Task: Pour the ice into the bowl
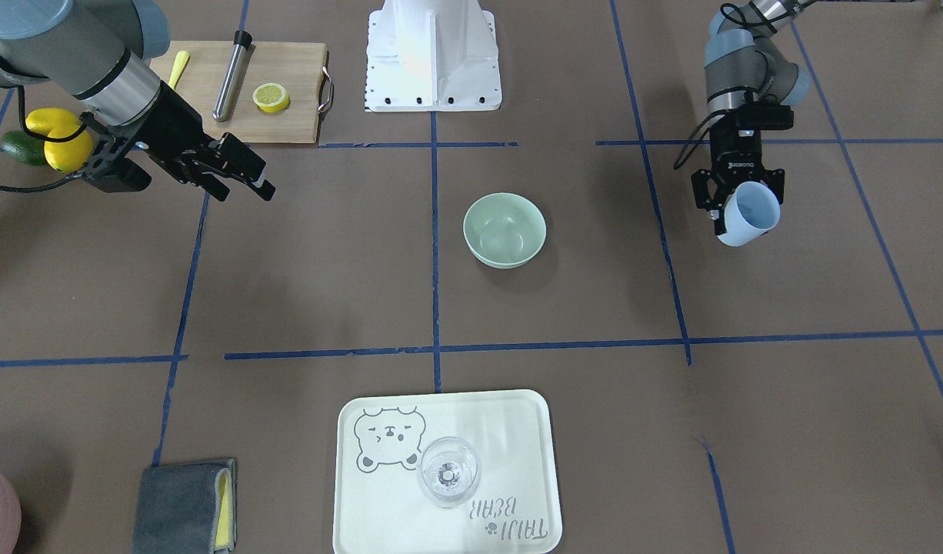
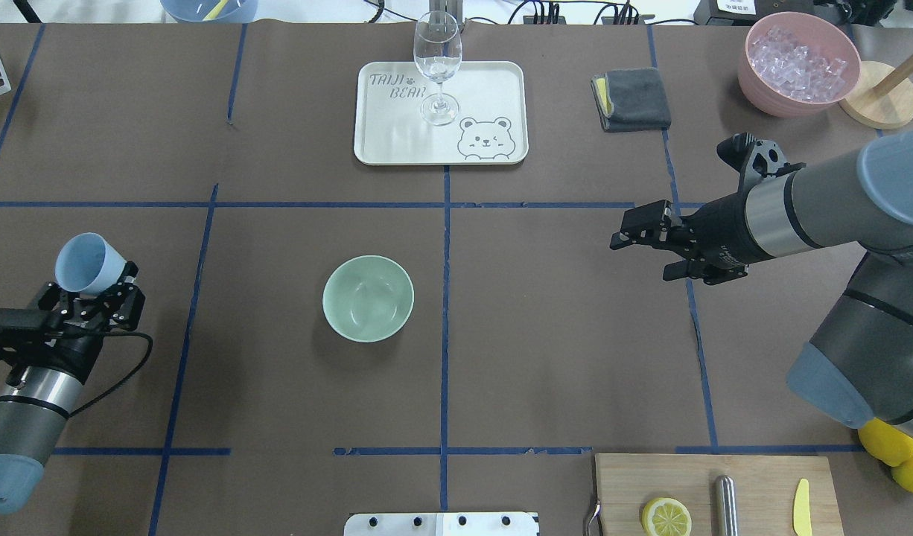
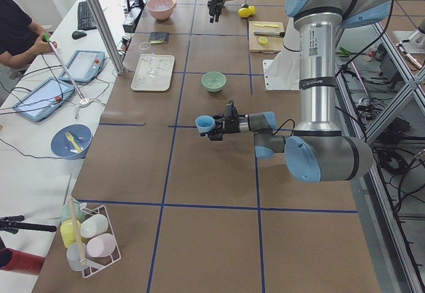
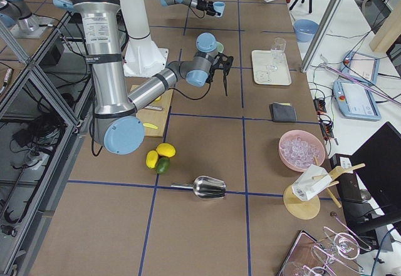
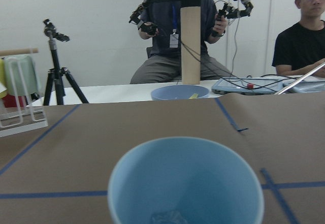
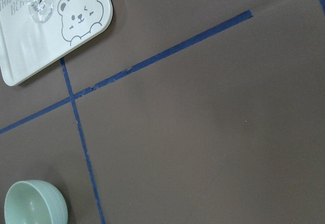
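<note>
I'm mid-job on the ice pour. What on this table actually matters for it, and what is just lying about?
In the job: light blue cup, gripped by the left tool; ice inside it; mint-green bowl.
Lying about: wine glass, bear tray, grey cloth, cutting board, lemon half, pink bowl of ice cubes.

Seen from overhead: at 12 o'clock, cream bear tray [image 2: 486, 89] carrying 1 upright wine glass [image 2: 437, 56]. At 1 o'clock, folded grey cloth [image 2: 635, 98]; nearer 2 o'clock, pink bowl [image 2: 769, 100] beside round wooden stand [image 2: 877, 104]. At 5 o'clock, cutting board [image 2: 754, 476] with 1 lemon half [image 2: 666, 517], metal rod [image 2: 725, 506], yellow knife [image 2: 801, 508]; 2 whole lemons [image 2: 887, 443] just beside.
</note>
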Available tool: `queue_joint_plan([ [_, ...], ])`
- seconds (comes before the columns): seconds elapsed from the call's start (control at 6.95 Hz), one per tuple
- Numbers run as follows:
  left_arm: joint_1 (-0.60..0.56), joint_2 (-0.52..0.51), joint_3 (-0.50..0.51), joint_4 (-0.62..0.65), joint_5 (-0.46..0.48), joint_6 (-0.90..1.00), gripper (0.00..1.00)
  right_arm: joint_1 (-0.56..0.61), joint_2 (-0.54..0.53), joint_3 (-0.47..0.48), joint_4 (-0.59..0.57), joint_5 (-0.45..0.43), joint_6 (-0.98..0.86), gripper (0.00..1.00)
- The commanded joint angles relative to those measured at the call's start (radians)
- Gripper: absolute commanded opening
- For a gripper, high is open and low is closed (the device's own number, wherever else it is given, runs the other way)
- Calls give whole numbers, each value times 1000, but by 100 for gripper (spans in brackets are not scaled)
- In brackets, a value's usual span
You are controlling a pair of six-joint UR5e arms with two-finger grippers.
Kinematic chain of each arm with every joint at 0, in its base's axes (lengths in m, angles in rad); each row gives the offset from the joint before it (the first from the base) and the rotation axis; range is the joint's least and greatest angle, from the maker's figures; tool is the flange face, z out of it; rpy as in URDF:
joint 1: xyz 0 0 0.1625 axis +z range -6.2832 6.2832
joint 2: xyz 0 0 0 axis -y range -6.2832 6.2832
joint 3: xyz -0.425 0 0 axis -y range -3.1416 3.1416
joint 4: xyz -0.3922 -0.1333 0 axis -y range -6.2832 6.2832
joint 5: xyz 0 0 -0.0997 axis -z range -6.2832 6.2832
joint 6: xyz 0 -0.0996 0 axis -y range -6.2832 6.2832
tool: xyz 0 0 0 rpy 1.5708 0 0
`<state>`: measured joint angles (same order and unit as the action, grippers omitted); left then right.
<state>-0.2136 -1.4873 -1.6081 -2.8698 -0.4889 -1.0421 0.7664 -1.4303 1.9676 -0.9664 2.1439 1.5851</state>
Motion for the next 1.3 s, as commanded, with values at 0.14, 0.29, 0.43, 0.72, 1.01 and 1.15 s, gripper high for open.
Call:
queue_joint_plan([
  [0.14, -3, -220, -26, 10, -25, 312, 0, 10, -4, -7, 0, 8, -4, 100],
  [0.29, 2, -238, -29, 68, -23, 333, 0, 13, -5, -9, 0, 8, -4, 100],
  [0.43, 3, -254, -38, 163, 30, 517, 0, 13, -6, -9, 0, 8, -4, 100],
  [0.72, 13, -271, -75, 190, 70, 615, 0, 11, -6, -9, 0, 8, -4, 100],
  [1.01, 29, -331, -61, 222, 78, 665, 0, 11, -4, -9, 0, 7, -4, 100],
  [1.15, 58, -384, -14, 397, 81, 719, 0, 11, -5, -9, 0, 7, -4, 100],
])
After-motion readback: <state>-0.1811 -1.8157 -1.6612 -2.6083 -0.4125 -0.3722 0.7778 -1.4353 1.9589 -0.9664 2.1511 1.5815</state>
